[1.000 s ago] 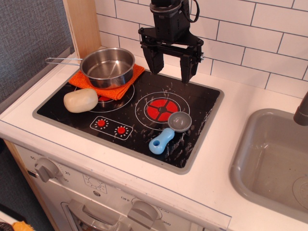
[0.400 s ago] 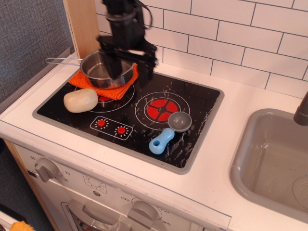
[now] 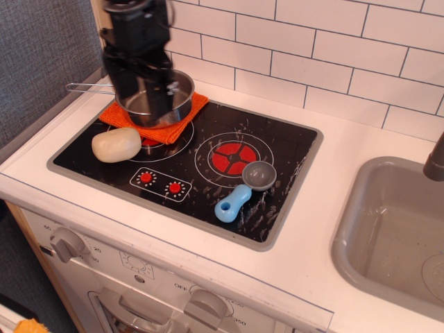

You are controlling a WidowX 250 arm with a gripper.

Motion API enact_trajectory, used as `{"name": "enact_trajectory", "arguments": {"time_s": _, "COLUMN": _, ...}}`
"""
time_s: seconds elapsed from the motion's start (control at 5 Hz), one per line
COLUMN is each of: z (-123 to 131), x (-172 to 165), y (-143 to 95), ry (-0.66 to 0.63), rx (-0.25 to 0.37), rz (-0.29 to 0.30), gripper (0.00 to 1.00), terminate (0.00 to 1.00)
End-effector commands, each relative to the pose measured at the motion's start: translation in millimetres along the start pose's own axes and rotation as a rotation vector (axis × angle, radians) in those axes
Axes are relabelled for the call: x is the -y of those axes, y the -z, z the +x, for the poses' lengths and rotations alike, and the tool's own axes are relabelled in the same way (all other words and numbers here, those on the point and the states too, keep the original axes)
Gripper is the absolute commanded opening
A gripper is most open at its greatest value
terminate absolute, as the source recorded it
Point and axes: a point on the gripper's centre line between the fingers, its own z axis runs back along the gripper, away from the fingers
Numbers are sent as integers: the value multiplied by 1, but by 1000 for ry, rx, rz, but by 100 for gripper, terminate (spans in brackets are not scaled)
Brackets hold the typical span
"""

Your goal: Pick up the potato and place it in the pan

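Observation:
The pale cream potato [image 3: 116, 144] lies on the front left burner of the black cooktop [image 3: 277, 159]. The shiny steel pan [image 3: 183, 88] stands behind it on an orange cloth [image 3: 173, 129], with its thin handle [image 3: 87, 87] pointing left. My black gripper [image 3: 146, 99] hangs open and empty over the pan, above and behind the potato, and hides much of the pan's inside. Its image is motion-blurred.
A grey scoop with a blue handle [image 3: 243, 189] lies right of the middle of the cooktop. A grey sink [image 3: 395, 229] is at the right. A white tiled wall [image 3: 333, 48] runs behind and a wooden post [image 3: 118, 35] stands at the back left.
My gripper has swept left from above the back middle of the cooktop to over the pan, staying open. The potato, pan and scoop have not moved.

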Motion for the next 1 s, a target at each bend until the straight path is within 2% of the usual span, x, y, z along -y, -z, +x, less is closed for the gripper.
{"name": "enact_trajectory", "arguments": {"time_s": 0.0, "z": -18, "x": -35, "y": 10, "ry": -78, "rx": -4, "rz": 23, "gripper": 100, "terminate": 0}}
{"name": "enact_trajectory", "arguments": {"time_s": 0.2, "z": -20, "x": -31, "y": 26, "ry": -77, "rx": -29, "rz": 58, "gripper": 100, "terminate": 0}}
{"name": "enact_trajectory", "arguments": {"time_s": 0.8, "z": -29, "x": -35, "y": 65, "ry": -164, "rx": -101, "rz": 24, "gripper": 100, "terminate": 0}}
